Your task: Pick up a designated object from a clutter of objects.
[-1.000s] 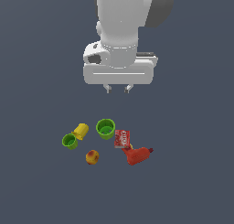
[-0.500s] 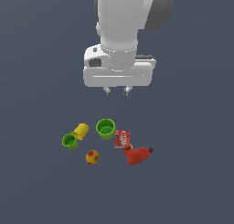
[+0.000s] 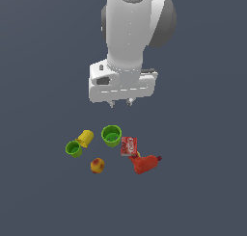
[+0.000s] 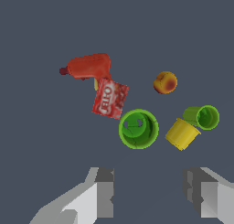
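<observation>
- Nothing among the items has shifted since the earlier frames; the white robot arm (image 3: 132,32) and its tool (image 3: 121,103) have come down a little closer to the clutter.
- Seen from the wrist, the tool (image 4: 148,193) has its two grey fingers (image 4: 104,191) well apart, with nothing between them and touching nothing.
- The designated object, the larger bright green round cup with a thick rim and tapering sides (image 3: 111,135), stands upright, mouth up, on the dark grey bench (image 3: 43,191), in the middle of the cluster, under and a little ahead of the tool; no bench edge or corner is in view.
- From the wrist view that same cup (image 4: 138,129) shows its open, empty inside.
- Just beside it on the exterior view's right lies a flat red box with white lettering (image 3: 129,146), and beyond that box a red drill-like tool (image 3: 144,163) lies on its side.
- On the exterior view's left a yellow plastic cup (image 3: 86,138) lies tipped on its side, touching a smaller green cup (image 3: 74,149).
- A round yellow-red apple (image 3: 97,165) sits apart from the cups, towards the viewer.
</observation>
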You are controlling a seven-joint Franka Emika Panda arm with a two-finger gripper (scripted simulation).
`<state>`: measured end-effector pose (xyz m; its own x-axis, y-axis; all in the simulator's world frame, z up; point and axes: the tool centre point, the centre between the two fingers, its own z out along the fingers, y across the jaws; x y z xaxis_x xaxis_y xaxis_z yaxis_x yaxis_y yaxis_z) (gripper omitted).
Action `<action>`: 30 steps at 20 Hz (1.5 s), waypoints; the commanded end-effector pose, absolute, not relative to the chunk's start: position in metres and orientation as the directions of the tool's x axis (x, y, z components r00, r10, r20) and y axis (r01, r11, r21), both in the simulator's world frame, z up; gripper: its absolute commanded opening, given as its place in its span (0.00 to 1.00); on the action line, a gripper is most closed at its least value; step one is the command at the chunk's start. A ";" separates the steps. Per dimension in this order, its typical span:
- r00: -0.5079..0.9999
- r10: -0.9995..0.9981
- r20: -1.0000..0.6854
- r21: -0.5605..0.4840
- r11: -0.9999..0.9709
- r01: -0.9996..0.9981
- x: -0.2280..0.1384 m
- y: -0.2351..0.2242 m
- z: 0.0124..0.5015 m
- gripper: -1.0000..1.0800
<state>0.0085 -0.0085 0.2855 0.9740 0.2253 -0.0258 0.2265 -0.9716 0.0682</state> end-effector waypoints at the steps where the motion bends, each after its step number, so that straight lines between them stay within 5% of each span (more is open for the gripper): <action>1: 0.956 0.291 -0.041 0.082 -0.952 0.294 0.008 -0.012 0.273 0.62; 13: 0.766 0.626 -0.144 0.108 -0.760 0.641 0.000 -0.026 0.207 0.62; 30: 0.306 0.917 -0.257 0.016 -0.312 0.950 -0.023 -0.035 0.124 0.62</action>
